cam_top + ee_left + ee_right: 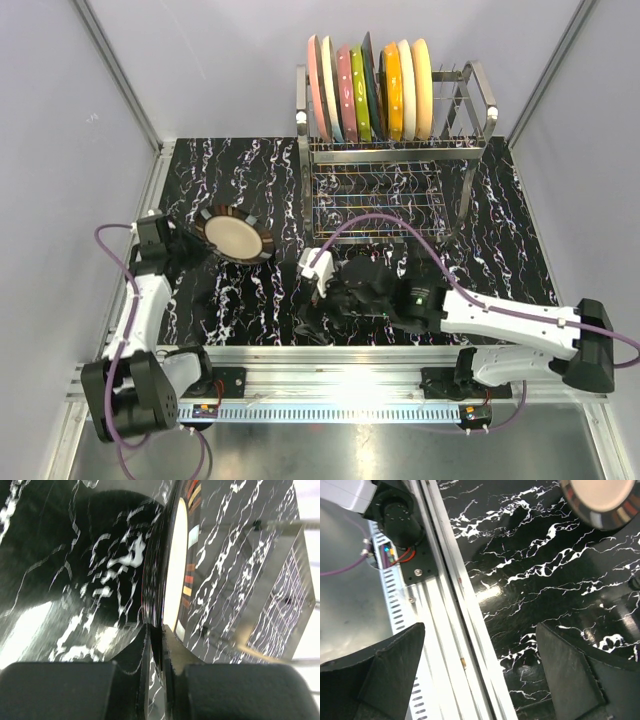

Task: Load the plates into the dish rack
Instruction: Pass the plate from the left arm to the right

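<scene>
My left pincer (157,636) is clamped on the near-left rim of the black-rimmed plate (237,235), which hangs tilted over the left side of the bench (250,170), well apart from the dish rack (470,150) at the far right. Eight plates (365,85) stand on edge in the rack's upper tier, with free tines to their right. My right pincer (480,677) is spread wide with nothing in it, high over the front of the bench. My worry is the grip: I only have a thin bite on the rim, so the plate's weight could swing it in the fingers or pull it loose on the carry. My right arm and its purple cable (370,220) lie across the path, and a sloppy approach could knock the standing plates.
</scene>
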Available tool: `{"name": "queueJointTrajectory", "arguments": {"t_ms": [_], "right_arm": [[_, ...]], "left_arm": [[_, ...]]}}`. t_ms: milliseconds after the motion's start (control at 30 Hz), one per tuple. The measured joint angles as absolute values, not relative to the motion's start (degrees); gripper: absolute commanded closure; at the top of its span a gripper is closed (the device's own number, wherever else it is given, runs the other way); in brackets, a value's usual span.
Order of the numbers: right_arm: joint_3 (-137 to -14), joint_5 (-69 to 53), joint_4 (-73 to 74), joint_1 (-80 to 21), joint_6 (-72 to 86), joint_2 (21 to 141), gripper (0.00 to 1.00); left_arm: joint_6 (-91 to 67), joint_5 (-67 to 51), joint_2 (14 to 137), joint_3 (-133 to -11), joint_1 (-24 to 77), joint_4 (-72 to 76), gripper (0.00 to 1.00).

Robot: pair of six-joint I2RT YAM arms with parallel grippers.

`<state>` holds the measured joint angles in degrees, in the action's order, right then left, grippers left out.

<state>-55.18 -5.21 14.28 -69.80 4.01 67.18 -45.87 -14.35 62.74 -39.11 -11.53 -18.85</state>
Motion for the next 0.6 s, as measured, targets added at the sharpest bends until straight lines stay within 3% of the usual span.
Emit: {"name": "queueJointTrajectory", "arguments": {"t_ms": [600], "right_arm": [[-68.53,15.25,1.06,-74.41,-8.49,98.0,0.0]], "left_arm": [[-42.87,-16.12,39.99,-30.96,-11.35,-32.16,1.0]]}}
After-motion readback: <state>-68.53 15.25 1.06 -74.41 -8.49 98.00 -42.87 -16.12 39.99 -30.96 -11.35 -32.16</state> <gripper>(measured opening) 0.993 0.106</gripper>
